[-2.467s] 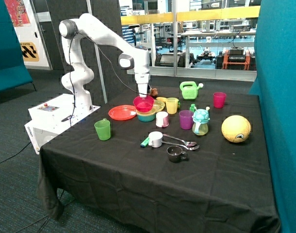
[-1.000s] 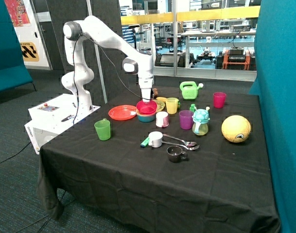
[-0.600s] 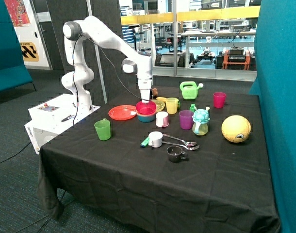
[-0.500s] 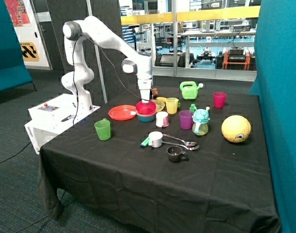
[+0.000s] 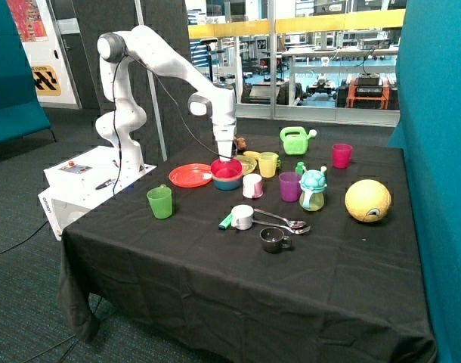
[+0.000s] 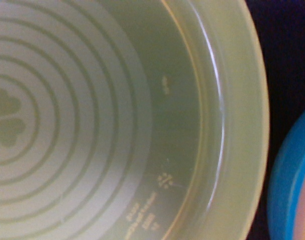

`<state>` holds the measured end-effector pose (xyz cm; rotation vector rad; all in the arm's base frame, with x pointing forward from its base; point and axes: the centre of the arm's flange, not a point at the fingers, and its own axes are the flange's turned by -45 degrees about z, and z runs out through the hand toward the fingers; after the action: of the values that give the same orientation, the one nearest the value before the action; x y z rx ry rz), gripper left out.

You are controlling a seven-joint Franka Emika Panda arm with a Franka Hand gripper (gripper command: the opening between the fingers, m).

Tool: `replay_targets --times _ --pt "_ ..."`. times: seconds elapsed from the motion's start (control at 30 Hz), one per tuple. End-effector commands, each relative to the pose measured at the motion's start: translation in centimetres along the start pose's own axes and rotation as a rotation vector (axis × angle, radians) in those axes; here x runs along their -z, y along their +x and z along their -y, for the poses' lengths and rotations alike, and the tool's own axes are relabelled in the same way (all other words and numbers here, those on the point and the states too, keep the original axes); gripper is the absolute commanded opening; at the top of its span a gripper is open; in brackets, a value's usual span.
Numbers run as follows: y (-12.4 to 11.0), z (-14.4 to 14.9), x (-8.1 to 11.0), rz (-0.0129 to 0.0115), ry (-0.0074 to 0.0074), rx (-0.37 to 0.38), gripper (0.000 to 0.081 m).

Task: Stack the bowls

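Gripper: your gripper [image 5: 228,157] sits low at the rim of the pink bowl [image 5: 226,168]; you cannot tell from either view whether it grips the rim or has let go.
Pink bowl: it rests inside the blue bowl [image 5: 227,181], level and seated, so you can count that pairing as done as far as the outside view shows.
Blue bowl: it stands on the black cloth between the orange plate [image 5: 190,175] and the white cup [image 5: 252,185]; its blue rim [image 6: 285,175] shows at the edge of the wrist view.
Yellow-green plate: the wrist view is filled by its ringed face [image 6: 107,120], lying just beside the stack; leave it, it is no bowl.
Pale yellow bowl: you cannot pick it out with certainty. A pale band seems to show between pink and blue in the outside view, but it is too small to be sure.
Progress: judged from this, two bowls are nested, perhaps all three.
Left: release and lift clear, then confirm where the yellow bowl is before calling it finished.
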<state>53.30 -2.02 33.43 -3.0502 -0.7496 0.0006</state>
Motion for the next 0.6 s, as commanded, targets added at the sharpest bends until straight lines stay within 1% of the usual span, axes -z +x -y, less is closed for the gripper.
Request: replay_targets --times 0.0,0.23,0.37,0.57 --pt "-0.18 -0.05 -0.36 -0.0002 -0.0007 0.000 0.0421" --pt "-0.08 -0.22 -0.29 -0.0002 -0.0007 -0.001 0.0429" --pt "0.01 -0.30 -0.36 -0.0002 -0.0007 0.002 0.0460" --pt "0.14 -0.32 -0.36 -0.0002 -0.0007 0.005 0.0483"
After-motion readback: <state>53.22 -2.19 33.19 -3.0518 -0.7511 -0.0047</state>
